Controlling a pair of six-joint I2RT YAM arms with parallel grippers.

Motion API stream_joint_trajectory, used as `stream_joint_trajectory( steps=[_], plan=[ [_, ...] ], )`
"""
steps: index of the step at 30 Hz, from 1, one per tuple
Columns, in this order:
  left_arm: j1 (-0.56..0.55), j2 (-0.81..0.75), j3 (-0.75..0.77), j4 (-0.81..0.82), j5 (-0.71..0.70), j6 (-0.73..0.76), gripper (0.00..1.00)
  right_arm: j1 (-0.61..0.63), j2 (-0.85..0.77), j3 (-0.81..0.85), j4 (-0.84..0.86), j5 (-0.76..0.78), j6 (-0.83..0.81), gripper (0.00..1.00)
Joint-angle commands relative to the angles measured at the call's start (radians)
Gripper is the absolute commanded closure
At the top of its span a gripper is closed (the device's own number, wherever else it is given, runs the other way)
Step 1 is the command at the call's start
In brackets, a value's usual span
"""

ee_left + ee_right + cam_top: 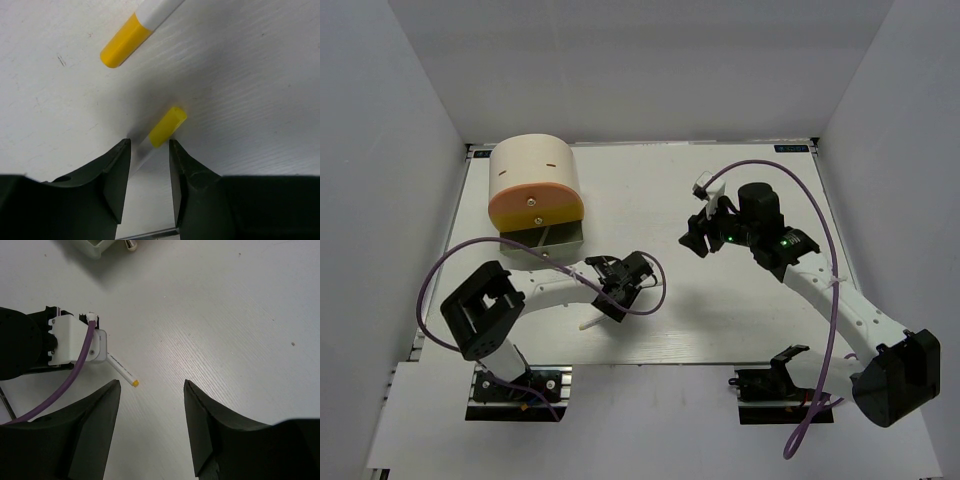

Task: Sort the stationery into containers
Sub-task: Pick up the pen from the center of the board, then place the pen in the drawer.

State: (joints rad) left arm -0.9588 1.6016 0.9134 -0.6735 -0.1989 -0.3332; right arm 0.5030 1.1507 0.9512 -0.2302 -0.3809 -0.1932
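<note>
The cream-beige drum organiser (532, 178) with an orange face stands at the back left, and one drawer (542, 238) is pulled out in front of it. My left gripper (617, 292) is low over the table and open. A thin white stick with a yellow tip (167, 127) lies between its fingertips, running under the left finger (116, 172). A second yellow-tipped stick (126, 44) lies just beyond. One stick shows in the right wrist view (123, 371) and parts of two in the top view (588, 325). My right gripper (704, 236) is open, empty and raised. No eraser is in view.
The left arm's purple cable (450, 262) loops over the table's left side, and the right arm's cable (825, 240) arcs over the right. A corner of the pulled-out drawer (95, 247) shows at the top of the right wrist view. White walls enclose the table.
</note>
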Motion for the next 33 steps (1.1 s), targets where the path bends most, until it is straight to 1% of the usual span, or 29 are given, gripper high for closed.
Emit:
stream_joint_trajectory(
  steps=[1, 3, 6, 10, 11, 13, 16, 17, 20, 21, 22, 24, 25, 26, 28, 29, 30, 31, 33],
  plan=[
    [-0.003, 0.014, 0.012, 0.000, 0.016, 0.010, 0.53, -0.012, -0.032, -0.005, 0.015, -0.026, 0.006, 0.40],
    [-0.003, 0.024, 0.012, 0.000, 0.026, 0.010, 0.53, -0.012, -0.035, -0.006, 0.015, -0.030, 0.008, 0.40],
    [-0.003, 0.047, 0.012, 0.000, 0.026, 0.010, 0.59, -0.015, -0.037, -0.008, 0.017, -0.035, 0.009, 0.40],
    [-0.003, 0.057, 0.012, -0.009, 0.026, 0.010, 0.73, -0.018, -0.040, -0.006, 0.017, -0.039, 0.009, 0.40],
    [-0.003, 0.057, 0.012, -0.009, 0.026, 0.010, 0.78, -0.015, -0.042, -0.008, 0.017, -0.041, 0.009, 0.40],
    [-0.003, 0.043, 0.012, 0.015, 0.026, 0.010, 0.80, -0.014, -0.045, -0.006, 0.015, -0.041, 0.009, 0.40],
    [0.008, -0.031, 0.002, 0.061, 0.015, -0.010, 0.87, -0.018, -0.051, -0.011, 0.017, -0.042, 0.005, 0.40],
    [0.008, -0.084, 0.002, 0.074, -0.002, -0.010, 0.91, -0.018, -0.051, -0.011, 0.017, -0.047, 0.005, 0.40],
    [0.008, -0.181, -0.021, 0.124, -0.040, -0.024, 0.97, -0.018, -0.051, -0.012, 0.017, -0.049, 0.005, 0.40],
    [0.017, -0.218, -0.030, 0.135, -0.084, -0.042, 1.00, -0.020, -0.054, -0.012, 0.019, -0.052, 0.003, 0.40],
    [0.017, -0.294, -0.042, 0.147, -0.106, -0.062, 1.00, -0.020, -0.055, -0.012, 0.020, -0.053, 0.003, 0.40],
    [0.017, -0.377, -0.062, 0.193, -0.167, -0.093, 1.00, -0.021, -0.060, -0.012, 0.020, -0.053, 0.005, 0.40],
    [0.017, -0.419, -0.086, 0.215, -0.183, -0.125, 1.00, -0.020, -0.056, -0.012, 0.022, -0.056, 0.003, 0.40],
    [0.017, -0.496, -0.097, 0.241, -0.235, -0.156, 1.00, -0.020, -0.058, -0.015, 0.020, -0.055, 0.005, 0.40],
    [0.017, -0.569, -0.125, 0.250, -0.290, -0.246, 1.00, -0.018, -0.059, -0.015, 0.019, -0.056, 0.003, 0.40],
    [0.017, -0.639, -0.125, 0.261, -0.362, -0.283, 1.00, -0.018, -0.059, -0.014, 0.020, -0.058, 0.003, 0.40],
    [0.017, -0.676, -0.143, 0.270, -0.396, -0.317, 1.00, -0.020, -0.060, -0.017, 0.019, -0.059, 0.003, 0.40],
    [0.017, -0.713, -0.172, 0.281, -0.474, -0.382, 1.00, -0.020, -0.062, -0.012, 0.020, -0.062, 0.005, 0.40],
    [0.017, -0.787, -0.205, 0.298, -0.548, -0.463, 1.00, -0.021, -0.063, -0.014, 0.023, -0.067, 0.003, 0.40]
  ],
)
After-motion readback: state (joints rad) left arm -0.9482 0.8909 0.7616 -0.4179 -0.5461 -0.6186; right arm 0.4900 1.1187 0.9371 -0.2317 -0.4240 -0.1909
